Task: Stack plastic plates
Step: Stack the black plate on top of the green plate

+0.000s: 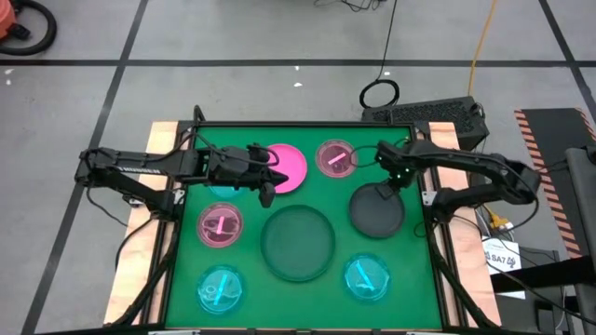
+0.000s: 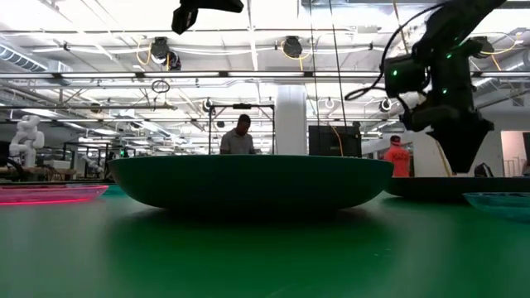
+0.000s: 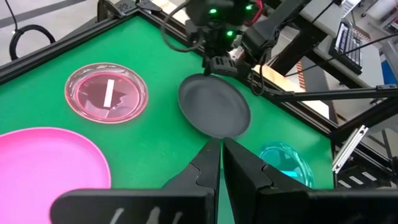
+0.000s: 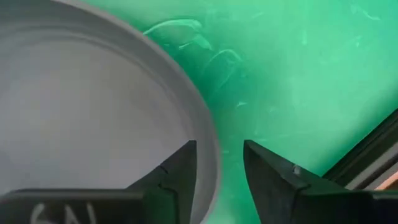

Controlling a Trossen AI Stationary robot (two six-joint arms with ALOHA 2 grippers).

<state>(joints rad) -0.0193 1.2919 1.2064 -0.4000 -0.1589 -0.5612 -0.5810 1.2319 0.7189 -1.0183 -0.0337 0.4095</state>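
Observation:
The black plate [image 1: 377, 212] lies flat on the green mat, right of centre. My right gripper [image 4: 217, 171] is open at its far rim [image 4: 208, 149], pointing down, with one finger over the plate's inside and one outside it; it also shows in the left wrist view [image 3: 217, 62]. My left gripper [image 3: 221, 146] is shut and hangs empty well above the hot pink plate [image 1: 287, 166]. The large dark green plate [image 1: 298, 242] rests in the middle near me.
Translucent pink plates lie at the far side [image 1: 335, 158] and at the left [image 1: 221, 224]. Cyan plates sit near the front left [image 1: 221, 287], near the front right [image 1: 366, 277] and partly under my left arm [image 1: 222, 189]. A black frame [image 1: 436, 251] edges the mat.

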